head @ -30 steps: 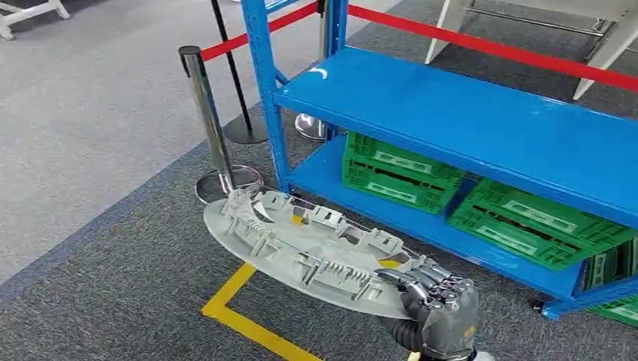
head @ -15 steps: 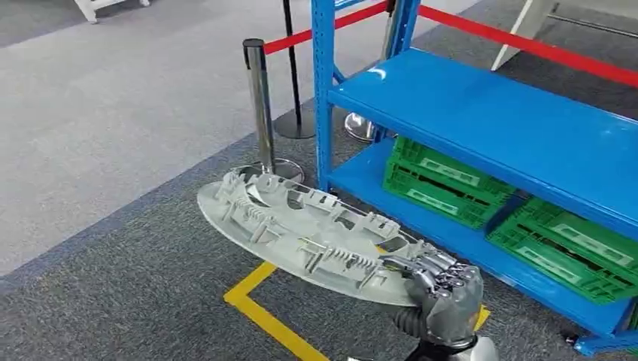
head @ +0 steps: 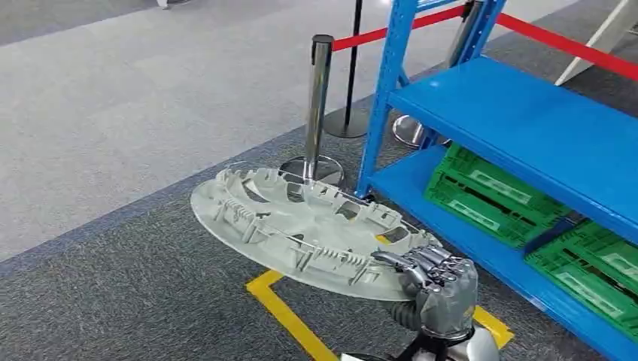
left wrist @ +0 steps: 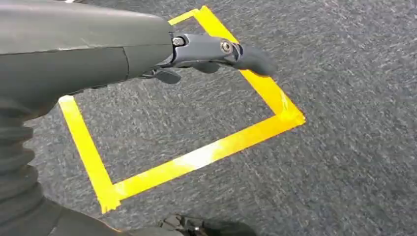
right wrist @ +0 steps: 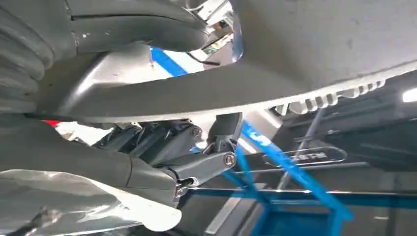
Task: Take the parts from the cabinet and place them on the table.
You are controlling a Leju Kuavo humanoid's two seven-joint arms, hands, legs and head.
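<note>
Above the yellow floor tape, the right hand grips the grey part by its near end.

I am looking down at dark grey carpet that is giving way to a paler grey floor farther out. Yellow tape is marking a square outline on the carpet, and I am seeing it again in the left wrist view. A chrome stanchion post is standing on its round base, carrying a red belt. A black post is standing behind it. Green crates are sitting side by side under a blue shelf.
</note>
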